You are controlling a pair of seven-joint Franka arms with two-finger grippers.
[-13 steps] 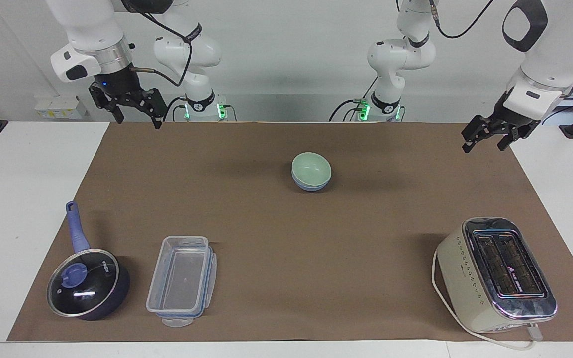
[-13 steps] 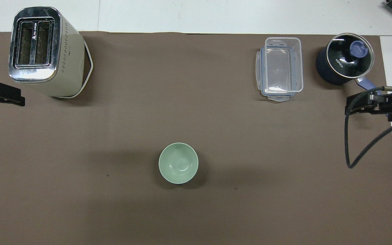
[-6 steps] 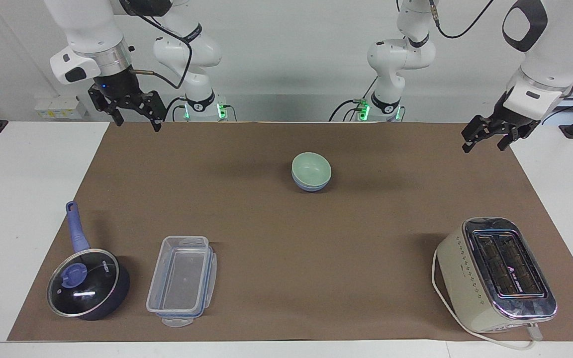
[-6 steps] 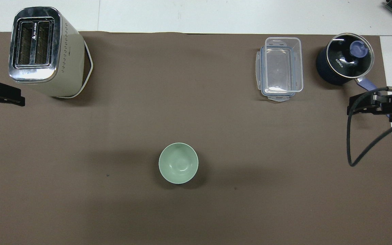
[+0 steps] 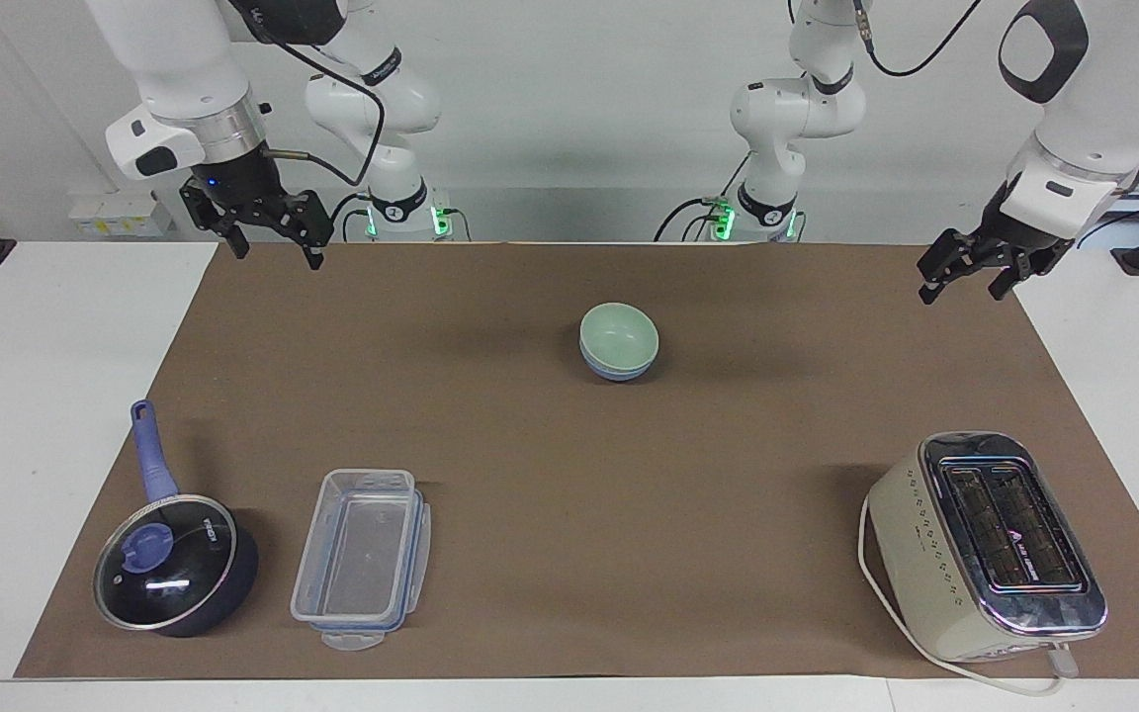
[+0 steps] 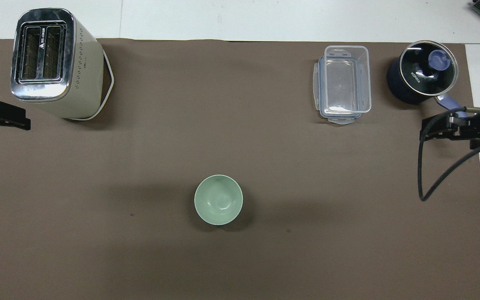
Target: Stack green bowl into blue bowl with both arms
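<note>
Both claws hang apart and empty: the left gripper over the mat's edge at its own end, the right gripper likewise. Mid-mat, the pale green bowl sits nested in the blue bowl

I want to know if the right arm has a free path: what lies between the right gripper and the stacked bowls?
Nothing: in the facing view only bare brown mat separates the right gripper from the green bowl nested in the blue bowl.

Mint-green bowl in periwinkle-blue bowl on brown mat; cream toaster.
</note>
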